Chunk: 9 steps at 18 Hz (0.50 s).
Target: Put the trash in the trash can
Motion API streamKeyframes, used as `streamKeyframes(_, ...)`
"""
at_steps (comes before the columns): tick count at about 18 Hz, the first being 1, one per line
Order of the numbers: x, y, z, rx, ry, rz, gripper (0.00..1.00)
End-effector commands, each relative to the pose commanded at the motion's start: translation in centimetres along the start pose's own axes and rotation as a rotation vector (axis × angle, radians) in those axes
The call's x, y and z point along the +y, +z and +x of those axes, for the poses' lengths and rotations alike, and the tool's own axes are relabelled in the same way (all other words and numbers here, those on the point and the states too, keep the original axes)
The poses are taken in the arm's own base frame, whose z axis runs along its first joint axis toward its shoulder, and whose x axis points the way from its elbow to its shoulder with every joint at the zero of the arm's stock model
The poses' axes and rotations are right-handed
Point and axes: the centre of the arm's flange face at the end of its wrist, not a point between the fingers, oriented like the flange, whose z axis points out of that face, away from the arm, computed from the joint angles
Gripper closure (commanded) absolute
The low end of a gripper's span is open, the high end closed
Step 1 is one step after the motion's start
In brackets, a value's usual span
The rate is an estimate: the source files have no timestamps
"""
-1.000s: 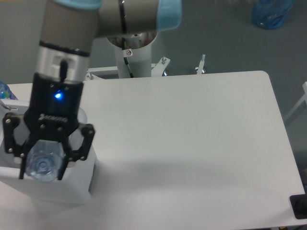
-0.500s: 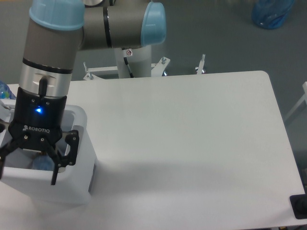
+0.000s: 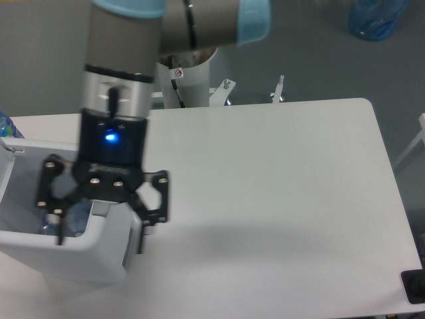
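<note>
The fixed camera looks down on a white counter with rounded corners; at its left side stands the trash can, a white rectangular bin with thick walls, and its near wall and right corner are the parts that show best; the claw hangs over the right part of the bin, and its two black fingers are spread wide apart with nothing between them; the left finger is over the inside of the bin, and the right finger is outside the right wall, above the counter; a blue light shines on the black body of the claw, and above it comes the silver wrist and the grey arm with light blue caps; inside the trash can, low at the left, lies the clear bottle, seen only as a bluish transparent shape that the left finger partly hides; its label I cannot read from here; the plastic wrapper I cannot find, because the claw covers much of the inside of the bin; at the far left edge a small blue and clear object shows beside the bin; on the grey floor in the upper right corner stands a big blue water jug; the white base of the arm is behind the far edge of the counter
</note>
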Motion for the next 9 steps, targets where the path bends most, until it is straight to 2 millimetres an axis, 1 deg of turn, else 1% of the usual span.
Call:
streamKeyframes(2, 0.7, -1.1, -1.9, -0.103, 0.094, -0.046, 0.0)
streamKeyframes(4, 1.7, -1.3, -3.4, -0.169, 0.213, -0.154, 0.0)
streamKeyframes(5, 2.3, -1.1, -3.8, -0.177, 0.259, -0.209, 0.0)
streamKeyframes(6, 2.7, -1.4, -4.2, -0.178, 0.298, -0.255, 0.0)
streamKeyframes(8, 3.6, -2.6, -4.7, -0.19, 0.387, -0.338, 0.0)
streamKeyframes(9, 4.4, -2.7, -4.9, -0.201, 0.429, -0.38, 0.0)
